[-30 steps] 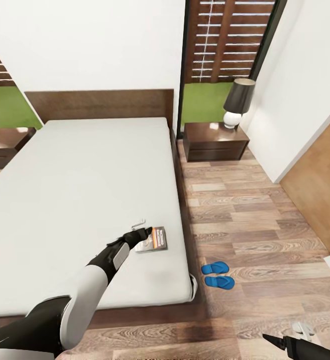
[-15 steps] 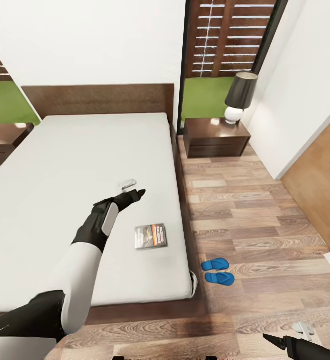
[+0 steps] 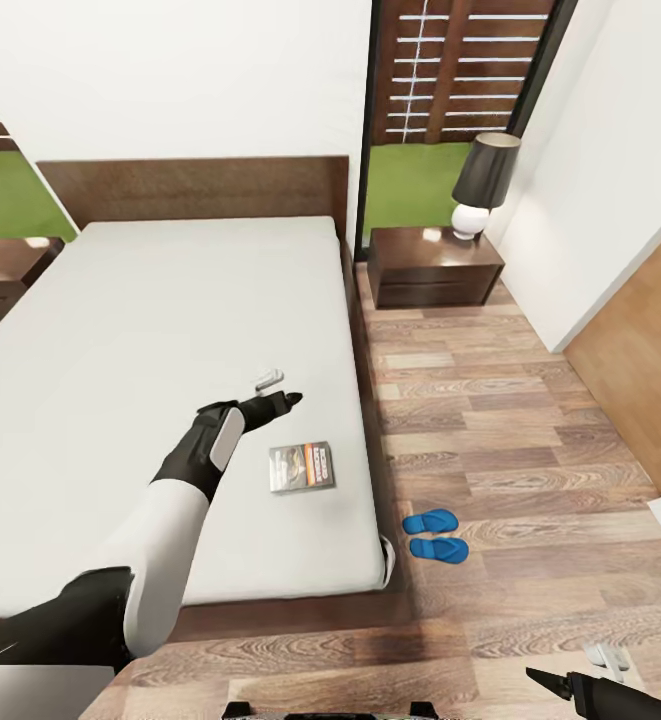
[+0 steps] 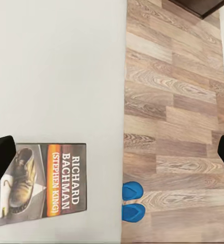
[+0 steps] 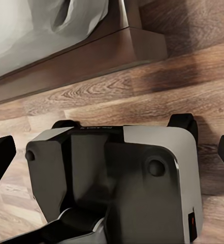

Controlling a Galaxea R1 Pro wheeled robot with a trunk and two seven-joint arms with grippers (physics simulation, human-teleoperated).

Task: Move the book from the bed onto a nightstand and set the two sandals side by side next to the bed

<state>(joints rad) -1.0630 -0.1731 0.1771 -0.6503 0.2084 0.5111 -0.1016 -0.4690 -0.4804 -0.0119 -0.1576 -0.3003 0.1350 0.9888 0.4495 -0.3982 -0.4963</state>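
We are looking down at the bed [image 3: 170, 330], our landmark. The book [image 3: 302, 467] is lying flat on the mattress near the bed's foot corner, close to the edge that faces the sandals [image 3: 436, 536].

A second ago our left hand [image 3: 276, 390] was right at the book, partly covering it. Half a second ago it was already lifted and further up the bed, toward the headboard. Now it is hovering there above the mattress, clear of the book, and the book is lying where it lay before. The whole picture has also shifted slightly, so our head is moving. In the left wrist view the two dark fingertips [image 4: 1, 157] are standing far apart at the picture's edges, holding nothing, with the book between them and below.

We are judging that the first reach did not take the book, and a new approach is needed.

The sandals are sitting side by side on the floor beside the bed's foot end. The nightstand [image 3: 435, 265], with its lamp [image 3: 482, 185], is standing beside the headboard, well apart from the book.

Our right hand [image 3: 545, 682] is hanging low over the floor past the bed's foot; its fingertips are apart and empty in its wrist view.
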